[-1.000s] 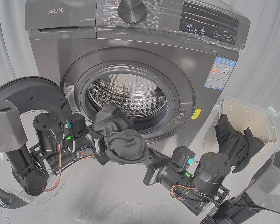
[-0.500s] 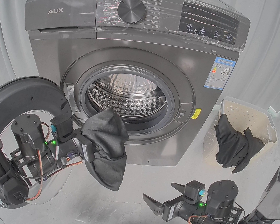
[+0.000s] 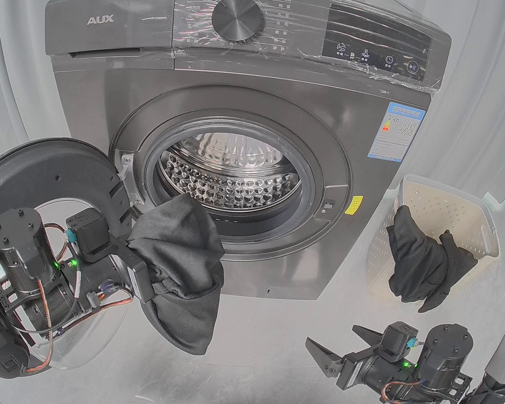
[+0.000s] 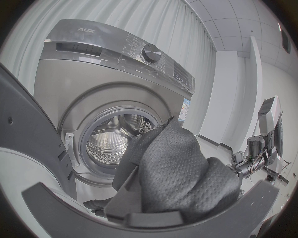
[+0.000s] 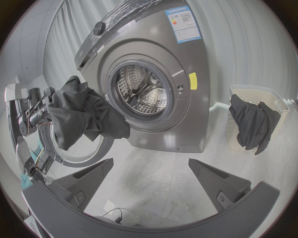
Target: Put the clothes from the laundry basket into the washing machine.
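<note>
- The left gripper [image 3: 149, 287] has its jaws clamped on a dark garment [image 3: 181, 270]. The fingers themselves are buried in the folds, but the cloth hangs clear of the floor [image 3: 247, 394] from that one spot, so the grip must be bearing it.
- The garment bunches over and ahead of these jaws and droops below them. Held by one gathered part, the loose remainder sags with its own weight.
- Just beyond the jaws and a little above them is the mouth of the drum [image 3: 231, 177], with the cloth's top edge level with its lower lip. I judge that the load is lined up for pushing in, though none of it is yet inside.
- Beside this gripper, on its outer side, the door [image 3: 35, 178] stands swung wide, leaving the opening free.
- The right gripper [image 3: 330, 335] has its jaws spread apart and holds nothing. It sits low over the floor, well apart from the garment and pointing towards it.
- Behind and above those open jaws is the laundry basket [image 3: 450, 191], set next to the washing machine [image 3: 338, 137].
- A second dark garment [image 3: 422, 264] is draped over the basket's front wall, so the free hand is probably meant for it.
</note>
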{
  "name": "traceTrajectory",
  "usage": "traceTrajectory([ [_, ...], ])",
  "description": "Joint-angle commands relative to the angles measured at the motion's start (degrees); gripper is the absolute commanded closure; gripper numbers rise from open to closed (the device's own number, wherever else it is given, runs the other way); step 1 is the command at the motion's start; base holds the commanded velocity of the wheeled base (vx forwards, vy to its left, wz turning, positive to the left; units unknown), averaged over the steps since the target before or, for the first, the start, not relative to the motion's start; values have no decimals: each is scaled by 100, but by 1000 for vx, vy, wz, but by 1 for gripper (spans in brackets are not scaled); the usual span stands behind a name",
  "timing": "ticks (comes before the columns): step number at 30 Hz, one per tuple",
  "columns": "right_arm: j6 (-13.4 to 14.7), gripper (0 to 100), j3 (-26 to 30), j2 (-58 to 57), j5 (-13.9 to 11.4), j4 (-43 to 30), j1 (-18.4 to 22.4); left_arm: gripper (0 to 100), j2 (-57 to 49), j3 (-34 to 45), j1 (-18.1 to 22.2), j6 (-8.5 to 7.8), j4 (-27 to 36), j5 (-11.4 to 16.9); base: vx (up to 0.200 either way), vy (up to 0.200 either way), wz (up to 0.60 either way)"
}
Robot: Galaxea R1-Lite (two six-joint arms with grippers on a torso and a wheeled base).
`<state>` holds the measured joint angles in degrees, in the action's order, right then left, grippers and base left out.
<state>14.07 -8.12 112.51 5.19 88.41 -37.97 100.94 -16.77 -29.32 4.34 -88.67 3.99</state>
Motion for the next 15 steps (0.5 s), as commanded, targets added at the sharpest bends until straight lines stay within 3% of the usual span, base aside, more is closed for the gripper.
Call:
traceTrajectory([
  [1, 26, 0, 74, -159, -18, 1, 185, 100, -22, -45, -4, 14, -1, -3, 0, 0, 0],
  [15, 43, 0, 74, -106, -10, 10, 167, 100, 66, 245, -144, 5, -1, -232, 0, 0, 0],
])
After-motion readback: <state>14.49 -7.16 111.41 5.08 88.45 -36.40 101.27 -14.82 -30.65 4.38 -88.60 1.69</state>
